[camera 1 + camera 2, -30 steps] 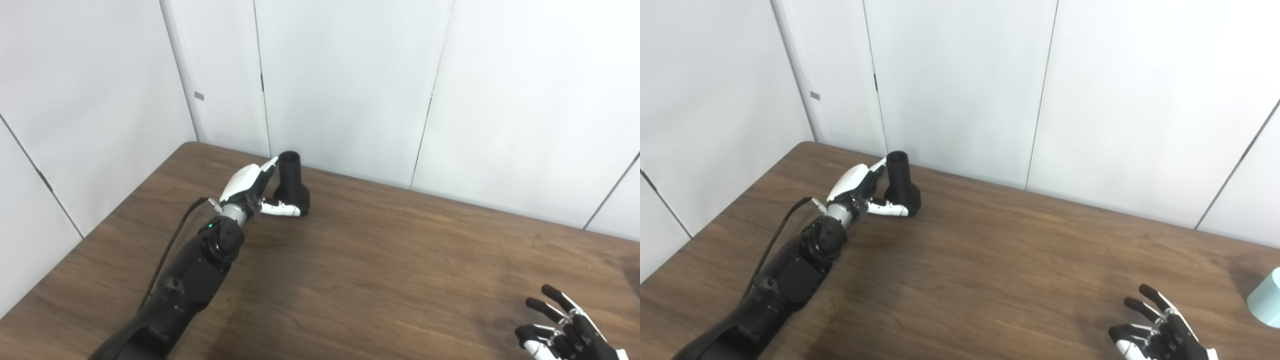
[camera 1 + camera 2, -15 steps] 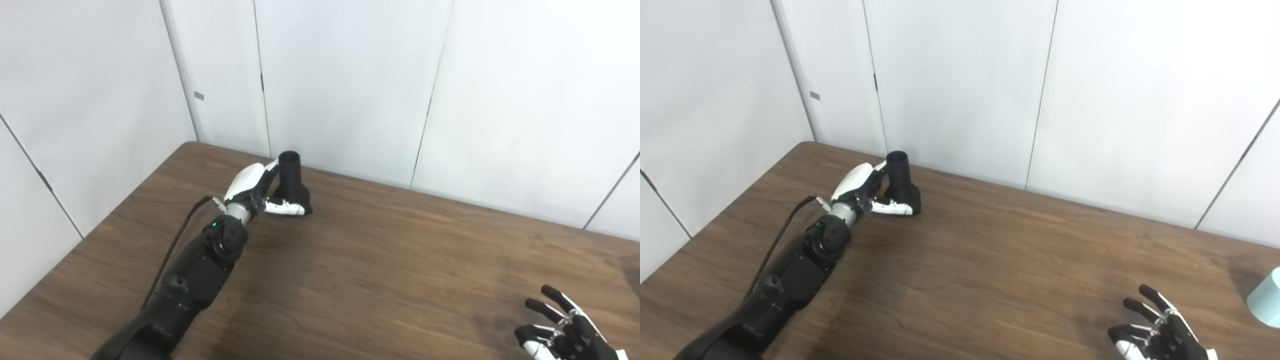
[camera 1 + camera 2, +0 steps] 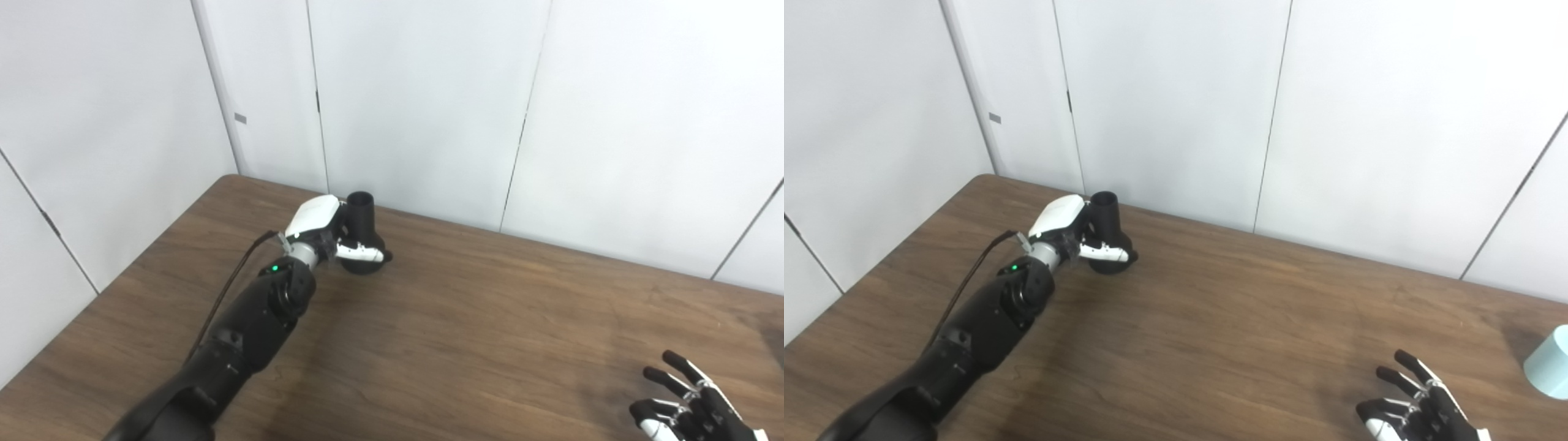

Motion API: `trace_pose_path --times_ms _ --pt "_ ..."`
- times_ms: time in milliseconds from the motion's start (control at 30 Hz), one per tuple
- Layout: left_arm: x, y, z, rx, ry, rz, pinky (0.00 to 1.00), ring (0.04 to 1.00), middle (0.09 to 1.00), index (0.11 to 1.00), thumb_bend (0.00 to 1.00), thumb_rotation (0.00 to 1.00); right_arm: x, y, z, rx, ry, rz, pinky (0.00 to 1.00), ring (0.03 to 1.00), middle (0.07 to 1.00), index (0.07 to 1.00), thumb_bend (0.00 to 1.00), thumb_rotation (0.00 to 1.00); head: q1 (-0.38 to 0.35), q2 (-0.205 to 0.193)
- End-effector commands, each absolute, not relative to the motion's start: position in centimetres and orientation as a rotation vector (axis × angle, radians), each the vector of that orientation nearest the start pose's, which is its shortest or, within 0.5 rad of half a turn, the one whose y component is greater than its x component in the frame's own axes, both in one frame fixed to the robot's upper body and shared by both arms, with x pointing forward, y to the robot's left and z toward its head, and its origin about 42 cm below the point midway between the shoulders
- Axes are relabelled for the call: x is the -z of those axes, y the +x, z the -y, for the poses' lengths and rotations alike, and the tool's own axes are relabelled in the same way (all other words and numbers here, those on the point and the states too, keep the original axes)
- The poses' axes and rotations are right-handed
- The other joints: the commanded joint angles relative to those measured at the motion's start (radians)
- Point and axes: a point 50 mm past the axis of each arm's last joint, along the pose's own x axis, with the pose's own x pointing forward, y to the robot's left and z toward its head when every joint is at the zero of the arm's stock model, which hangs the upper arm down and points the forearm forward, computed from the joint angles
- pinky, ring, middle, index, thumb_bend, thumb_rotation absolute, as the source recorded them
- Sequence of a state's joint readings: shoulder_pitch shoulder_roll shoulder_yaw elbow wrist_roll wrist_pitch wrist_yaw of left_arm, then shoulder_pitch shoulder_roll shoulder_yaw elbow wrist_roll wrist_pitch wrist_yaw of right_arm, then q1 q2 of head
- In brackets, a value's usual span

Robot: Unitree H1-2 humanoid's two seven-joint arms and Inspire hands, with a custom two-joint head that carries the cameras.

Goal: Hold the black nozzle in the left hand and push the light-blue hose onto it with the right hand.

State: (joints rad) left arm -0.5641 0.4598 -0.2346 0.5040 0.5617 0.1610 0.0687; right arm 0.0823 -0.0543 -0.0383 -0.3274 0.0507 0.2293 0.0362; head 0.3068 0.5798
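A dark brown wood-grain table (image 3: 465, 331) is filling the lower part of both views, its far edge lying close to the wall; white wall panels (image 3: 416, 104) are rising behind it, split by thin dark vertical seams; a small grey tag (image 3: 241, 118) is sitting on one left panel.

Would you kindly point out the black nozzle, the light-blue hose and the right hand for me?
black nozzle (image 3: 361, 211): left eye view, on its upright neck.
light-blue hose (image 3: 1548, 370): right eye view, on its side wall at the picture's edge.
right hand (image 3: 1421, 411): right eye view, on the palm below its spread fingers.
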Motion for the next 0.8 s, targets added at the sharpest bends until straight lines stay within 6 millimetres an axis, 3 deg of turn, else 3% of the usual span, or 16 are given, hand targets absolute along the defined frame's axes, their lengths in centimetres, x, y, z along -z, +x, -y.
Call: trace_pose_path --times_ms 0,100,233,333,500,633,767 --pt "-15.2 44.9 -31.7 -0.001 1.072 -0.085 0.25 0.316 0.394 0.473 0.64 0.16 -16.3 25.4 23.7 0.004 -0.018 0.089 0.47 0.541 0.727 0.79 0.42 0.0 0.003 0.005" --pt "-13.9 44.8 -31.2 -0.028 1.017 -0.073 0.22 0.29 0.37 0.48 0.53 0.06 -16.2 25.3 23.8 0.008 -0.025 0.086 0.47 0.54 0.727 0.79 0.41 0.0 0.001 0.008" --pt "-12.3 44.3 -30.7 -0.029 0.998 -0.056 0.19 0.256 0.342 0.479 0.52 0.05 -16.2 25.4 23.8 0.008 -0.026 0.086 0.47 0.547 0.728 0.794 0.42 0.0 0.001 0.011" --pt "-11.6 43.8 -30.7 -0.023 0.996 -0.044 0.23 0.303 0.404 0.5 0.52 0.01 -16.2 25.4 23.8 0.009 -0.026 0.084 0.46 0.531 0.718 0.79 0.42 0.0 0.001 0.011" --pt "-10.9 42.9 -30.5 0.024 0.966 -0.029 0.28 0.339 0.416 0.507 0.52 0.0 -16.1 25.4 23.8 -0.001 -0.018 0.082 0.46 0.538 0.723 0.79 0.43 0.0 -0.002 0.013" --pt "-9.8 41.3 -28.9 0.105 0.94 0.046 0.29 0.35 0.411 0.514 0.52 0.0 -15.8 25.7 23.9 0.004 -0.031 0.084 0.48 0.548 0.719 0.777 0.44 0.0 -0.059 0.026" --pt "-8.5 39.3 -26.4 0.206 0.982 0.171 0.29 0.353 0.415 0.518 0.52 0.0 -15.1 26.2 24.1 -0.013 -0.055 0.123 0.44 0.52 0.7 0.766 0.48 0.0 -0.113 0.04"
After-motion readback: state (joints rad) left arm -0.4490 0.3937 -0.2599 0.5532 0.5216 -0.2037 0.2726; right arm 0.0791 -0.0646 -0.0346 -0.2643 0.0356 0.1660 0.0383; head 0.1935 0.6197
